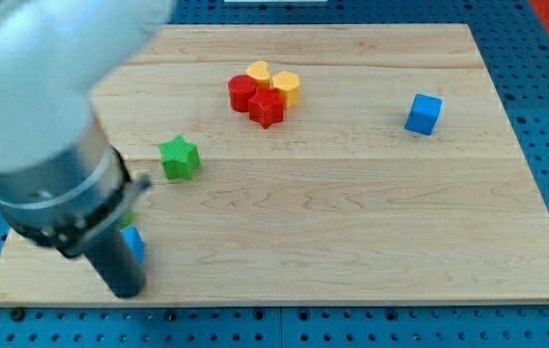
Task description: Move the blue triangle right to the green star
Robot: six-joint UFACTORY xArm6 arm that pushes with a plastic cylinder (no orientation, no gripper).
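Observation:
The green star lies on the wooden board at the view's left. A blue block, mostly hidden behind the arm, shows near the view's bottom left; its shape cannot be made out. A sliver of green shows just above it. The arm's large body fills the view's upper left and its dark rod runs down to my tip at the board's bottom left edge, just left of and below the blue block.
A cluster of a red cylinder, a red star, a yellow block and a yellow hexagon sits at the view's top centre. A blue cube lies at the upper right.

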